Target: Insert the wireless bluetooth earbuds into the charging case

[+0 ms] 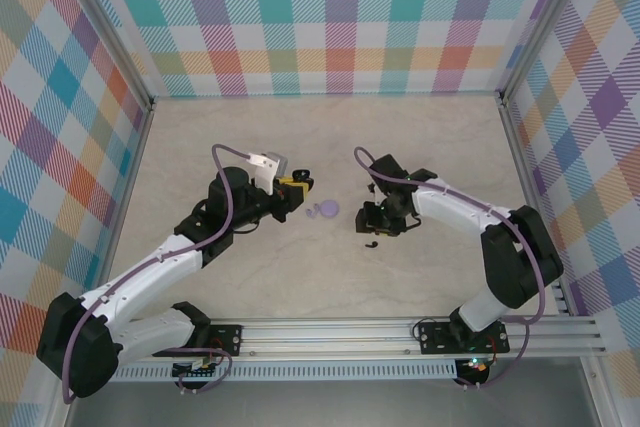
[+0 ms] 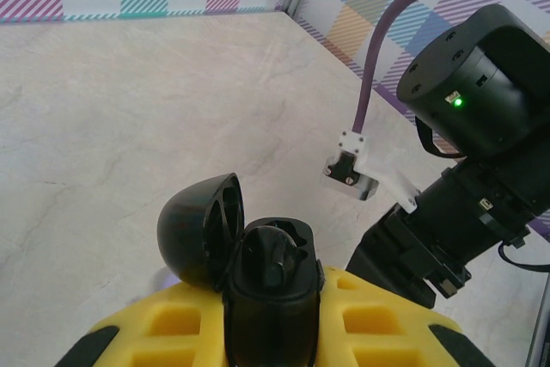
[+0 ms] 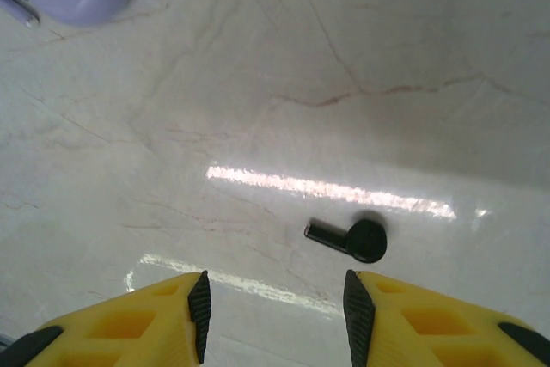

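I have the left gripper clenched on the charging case, which here is a black hinged shell rather than the lavender puck. I judge it is held up off the table with its lid swung open toward 10 o'clock so the wells face up for loading. A dark earbud sits in the base. The right gripper is released, with nothing between its yellow fingers. It hangs low over the loose earbud, which lies just ahead at 1 o'clock with its stem pointing to 9, a stance I read as lining up a pick. From above, that earbud lies at 5 o'clock of the puck and the case at 10 o'clock of it. The tabletop is pale, marble-veined and glossy, throwing glare streaks near the earbud. Pastel plaid walls on aluminium posts box it in.
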Controlling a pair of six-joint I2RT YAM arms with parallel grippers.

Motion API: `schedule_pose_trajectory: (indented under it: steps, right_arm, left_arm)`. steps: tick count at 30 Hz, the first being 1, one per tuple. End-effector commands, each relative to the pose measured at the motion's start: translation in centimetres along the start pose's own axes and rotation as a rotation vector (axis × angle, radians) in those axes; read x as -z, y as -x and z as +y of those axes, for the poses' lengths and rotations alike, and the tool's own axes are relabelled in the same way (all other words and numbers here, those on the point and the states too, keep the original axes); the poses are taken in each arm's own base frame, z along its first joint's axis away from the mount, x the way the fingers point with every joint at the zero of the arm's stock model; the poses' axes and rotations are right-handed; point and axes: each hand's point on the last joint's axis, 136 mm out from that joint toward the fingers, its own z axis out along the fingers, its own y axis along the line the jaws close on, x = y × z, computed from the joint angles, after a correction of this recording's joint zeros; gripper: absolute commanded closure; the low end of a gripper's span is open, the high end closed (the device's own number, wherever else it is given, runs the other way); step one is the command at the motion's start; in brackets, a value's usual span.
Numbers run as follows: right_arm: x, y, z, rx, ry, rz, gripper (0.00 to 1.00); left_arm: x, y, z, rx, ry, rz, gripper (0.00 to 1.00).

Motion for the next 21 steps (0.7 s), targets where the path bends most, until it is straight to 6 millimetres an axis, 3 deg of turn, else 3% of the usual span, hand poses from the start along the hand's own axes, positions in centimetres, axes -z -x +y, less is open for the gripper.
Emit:
schedule_pose_trajectory:
  steps: [1, 9, 21]
  right_arm:
    - [-0.1, -1.5, 0.2, -0.047, -0.011, 0.049, 0.53]
    - [-0.9, -3.5, -1.2, -0.081, -0.075, 0.105, 0.54]
    - [-3.5, -3.9, -2.0, -0.104, -0.119, 0.158, 0.56]
  left_arm:
    - [0.4, 0.0, 0.0, -0.017, -0.004, -0.001, 0.97]
    - [0.4, 0.0, 0.0, -0.017, -0.005, 0.003, 0.97]
    - [0.3, -0.3, 0.0, -0.014, -0.004, 0.011, 0.97]
